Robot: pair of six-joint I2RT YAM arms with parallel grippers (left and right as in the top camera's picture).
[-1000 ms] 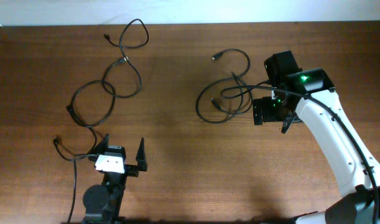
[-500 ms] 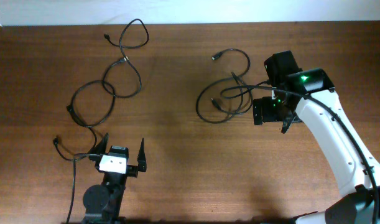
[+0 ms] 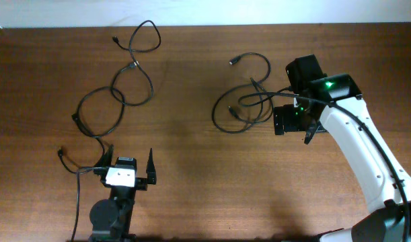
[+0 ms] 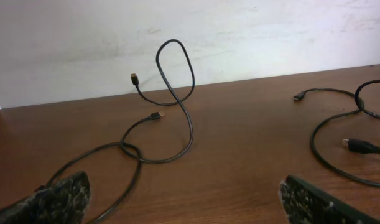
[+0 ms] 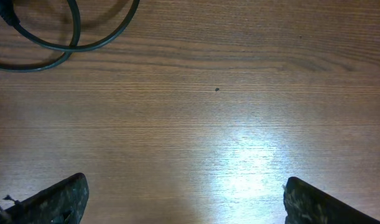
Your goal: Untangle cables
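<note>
Over on the right arm [image 3: 361, 149], a smooth white shell with a black wire [image 3: 378, 153] traced along it runs up to a boxy black wrist block, with a green light [image 3: 329, 85] glowing on top. The left arm [image 3: 109, 214] is all black, round at the joint, with a white plate [image 3: 118, 177] just behind its hand [image 3: 129, 160]. Up close, the fingers [image 4: 60, 198] look dark, rough and speckled.

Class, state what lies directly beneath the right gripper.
Bare wooden table lies beneath the open right gripper; a cable loop sits off to one side. Overhead, the arm covers that spot.
</note>
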